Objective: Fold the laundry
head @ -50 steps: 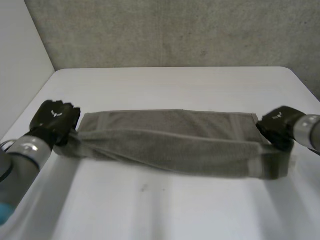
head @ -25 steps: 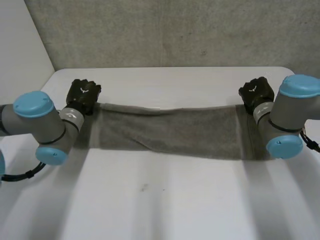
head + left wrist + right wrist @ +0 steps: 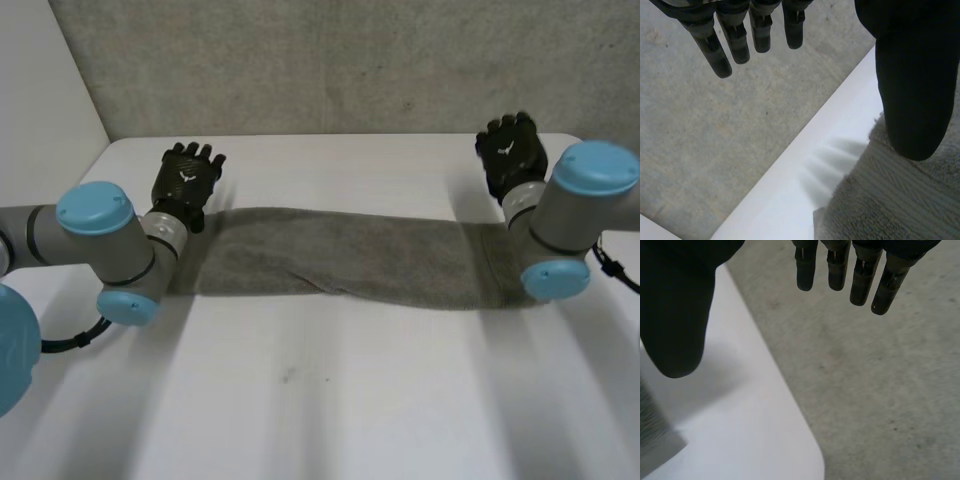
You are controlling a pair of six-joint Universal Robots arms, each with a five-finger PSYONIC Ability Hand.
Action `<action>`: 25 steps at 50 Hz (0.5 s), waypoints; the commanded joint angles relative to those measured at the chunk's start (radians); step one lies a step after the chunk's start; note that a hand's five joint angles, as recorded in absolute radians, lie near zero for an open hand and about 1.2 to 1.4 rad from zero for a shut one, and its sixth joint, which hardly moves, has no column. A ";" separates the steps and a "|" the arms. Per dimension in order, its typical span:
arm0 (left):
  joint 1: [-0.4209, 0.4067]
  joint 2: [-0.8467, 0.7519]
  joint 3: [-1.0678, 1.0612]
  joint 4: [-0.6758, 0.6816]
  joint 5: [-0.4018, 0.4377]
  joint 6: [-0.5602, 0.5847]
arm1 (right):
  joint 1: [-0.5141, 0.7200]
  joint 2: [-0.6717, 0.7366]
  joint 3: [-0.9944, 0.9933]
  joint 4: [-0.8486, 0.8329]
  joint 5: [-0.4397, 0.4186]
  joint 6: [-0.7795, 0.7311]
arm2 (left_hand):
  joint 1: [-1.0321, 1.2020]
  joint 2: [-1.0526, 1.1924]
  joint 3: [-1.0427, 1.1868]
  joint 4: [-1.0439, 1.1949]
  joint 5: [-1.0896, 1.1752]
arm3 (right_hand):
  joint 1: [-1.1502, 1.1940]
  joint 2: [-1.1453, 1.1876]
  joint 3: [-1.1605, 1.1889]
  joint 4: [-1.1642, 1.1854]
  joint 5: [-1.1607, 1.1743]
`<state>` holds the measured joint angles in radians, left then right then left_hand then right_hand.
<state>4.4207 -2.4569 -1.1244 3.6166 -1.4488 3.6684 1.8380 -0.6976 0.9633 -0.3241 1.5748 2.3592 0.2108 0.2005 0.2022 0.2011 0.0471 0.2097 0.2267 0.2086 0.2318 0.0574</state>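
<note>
The near part of the white desk (image 3: 330,400) is bare. Across its middle the towel (image 3: 350,258) lies as a long folded strip, released a moment ago. At its far edge, near its ends, the left hand (image 3: 185,180) and right hand (image 3: 512,150) hover with fingers spread apart, so this fold looks finished. Beyond lies grey floor (image 3: 330,70).

Backdrop's pretty bare here. A white counter (image 3: 330,420) takes up the lower two thirds of the head view. It's matte and smooth, rounded at its far right corner, with one small dark speck (image 3: 288,376) a bit left of centre. Past its far edge, across the top of the frame, there's a grey mottled concrete-looking surface (image 3: 330,60); wall or floor, can't tell. A plain white panel (image 3: 40,110) sits in the upper left. The light is soft and even, with no glare.
</note>
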 commanded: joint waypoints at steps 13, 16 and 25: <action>0.029 0.462 -0.451 -0.003 0.001 -0.039 | -0.095 -0.364 0.322 0.494 -0.087 0.310 | -0.036 -0.026 -0.028 -0.027 -0.047 | -0.035 -0.052 -0.034 -0.057 -0.057; 0.028 0.524 -0.524 -0.004 0.001 -0.121 | -0.117 -0.364 0.380 0.520 -0.108 0.321 | -0.036 -0.026 -0.028 -0.027 -0.047 | 0.036 0.019 0.037 0.014 0.014; 0.020 0.656 -0.676 0.008 0.002 -0.361 | -0.186 -0.333 0.544 0.337 -0.219 0.321 | -0.036 -0.026 -0.028 -0.027 -0.047 | 0.418 0.401 0.419 0.396 0.396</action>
<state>4.4482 -1.8670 -1.7192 3.6108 -1.4473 3.4361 1.6827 -1.0558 1.4184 0.1527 1.4094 2.6837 0.1792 0.1659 0.1676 0.1675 0.0293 0.3786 0.4338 0.4416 0.4400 0.2555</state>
